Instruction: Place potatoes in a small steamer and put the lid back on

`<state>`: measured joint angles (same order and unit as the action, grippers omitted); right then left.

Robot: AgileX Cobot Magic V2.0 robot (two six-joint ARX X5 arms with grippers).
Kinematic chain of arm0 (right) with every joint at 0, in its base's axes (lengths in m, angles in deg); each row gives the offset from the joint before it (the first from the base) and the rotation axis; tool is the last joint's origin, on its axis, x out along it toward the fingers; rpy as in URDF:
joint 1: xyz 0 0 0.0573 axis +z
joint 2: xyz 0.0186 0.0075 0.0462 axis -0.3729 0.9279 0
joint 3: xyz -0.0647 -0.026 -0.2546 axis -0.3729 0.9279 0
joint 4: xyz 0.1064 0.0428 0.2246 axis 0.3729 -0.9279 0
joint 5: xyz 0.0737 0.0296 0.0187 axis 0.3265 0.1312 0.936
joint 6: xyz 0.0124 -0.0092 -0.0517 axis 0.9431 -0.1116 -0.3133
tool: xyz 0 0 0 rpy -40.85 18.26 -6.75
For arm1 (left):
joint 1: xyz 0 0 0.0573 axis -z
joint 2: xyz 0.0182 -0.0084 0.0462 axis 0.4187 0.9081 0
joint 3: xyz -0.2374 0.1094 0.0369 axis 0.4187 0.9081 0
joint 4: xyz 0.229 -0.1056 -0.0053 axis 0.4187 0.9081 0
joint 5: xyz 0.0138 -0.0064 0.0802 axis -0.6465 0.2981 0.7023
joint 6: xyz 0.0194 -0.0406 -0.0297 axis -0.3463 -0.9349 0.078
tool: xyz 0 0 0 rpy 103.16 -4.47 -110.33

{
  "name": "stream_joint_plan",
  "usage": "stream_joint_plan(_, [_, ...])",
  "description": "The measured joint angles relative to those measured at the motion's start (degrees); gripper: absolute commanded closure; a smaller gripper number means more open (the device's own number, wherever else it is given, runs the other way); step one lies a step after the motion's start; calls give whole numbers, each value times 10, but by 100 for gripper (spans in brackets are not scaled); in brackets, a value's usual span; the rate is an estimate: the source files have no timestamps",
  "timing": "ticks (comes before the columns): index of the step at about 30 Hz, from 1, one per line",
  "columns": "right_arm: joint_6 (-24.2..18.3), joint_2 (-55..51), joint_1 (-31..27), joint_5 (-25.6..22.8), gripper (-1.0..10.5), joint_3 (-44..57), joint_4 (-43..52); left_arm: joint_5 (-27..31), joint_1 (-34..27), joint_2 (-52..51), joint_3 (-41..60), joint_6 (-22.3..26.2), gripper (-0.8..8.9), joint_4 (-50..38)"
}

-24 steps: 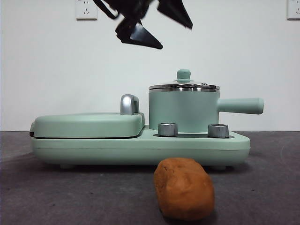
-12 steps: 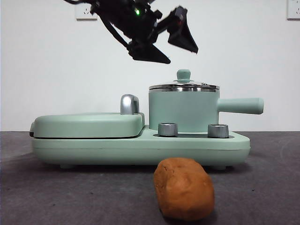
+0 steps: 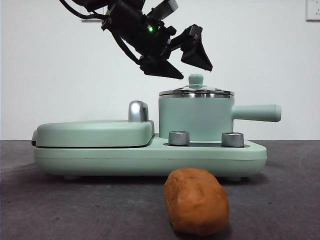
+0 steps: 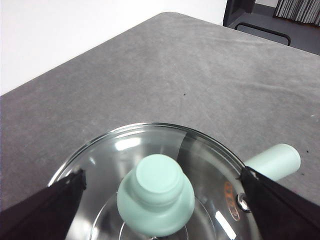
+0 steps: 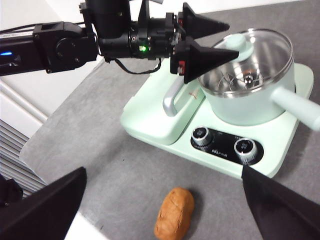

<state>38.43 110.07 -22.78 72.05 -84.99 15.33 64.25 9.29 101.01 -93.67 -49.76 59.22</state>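
Potato (image 3: 196,201) first: it lies on the grey table (image 3: 280,200) near the front edge, well apart from any gripper, just in front of the mint-green cooker base (image 3: 150,157) and below its two knobs (image 5: 222,141). We read this as waiting its turn, because the small steamer (image 3: 195,117) on the base's right end is closed by the lid (image 3: 196,92), which sits flat on the steel rim.

Our left gripper (image 3: 187,60) hangs directly over the lid's mint-green knob (image 4: 155,200), jaws spread wide to either side of it and touching nothing. We judge that placement to be the approach for lifting the lid off, which has to come before the potato can go in. Our right gripper (image 5: 160,210) waits high over the front of the table, also spread and empty.

The griddle section (image 3: 95,132) with its chrome handle (image 3: 138,111) fills the base's left end and plays no part.

Some things we cannot settle. The steamer's inside shows clearly through the glass, though, and it looks empty. The left wrist view cuts off the lid's near side, and how far the jaws stand above the knob is hard to judge.
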Motion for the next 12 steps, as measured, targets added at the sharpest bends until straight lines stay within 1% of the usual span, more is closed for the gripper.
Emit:
stream_joint_plan(5, [0, 0, 0, -1, 451, 0, -16, 0, 0, 6, 0, 0, 333, -11])
stream_joint_plan(9, [0, 0, 0, -2, 451, 0, -18, 0, 0, 9, 0, 0, 422, -13])
stream_joint_plan(12, [0, 0, 0, -2, 451, 0, -18, 0, 0, 9, 0, 0, 422, -18])
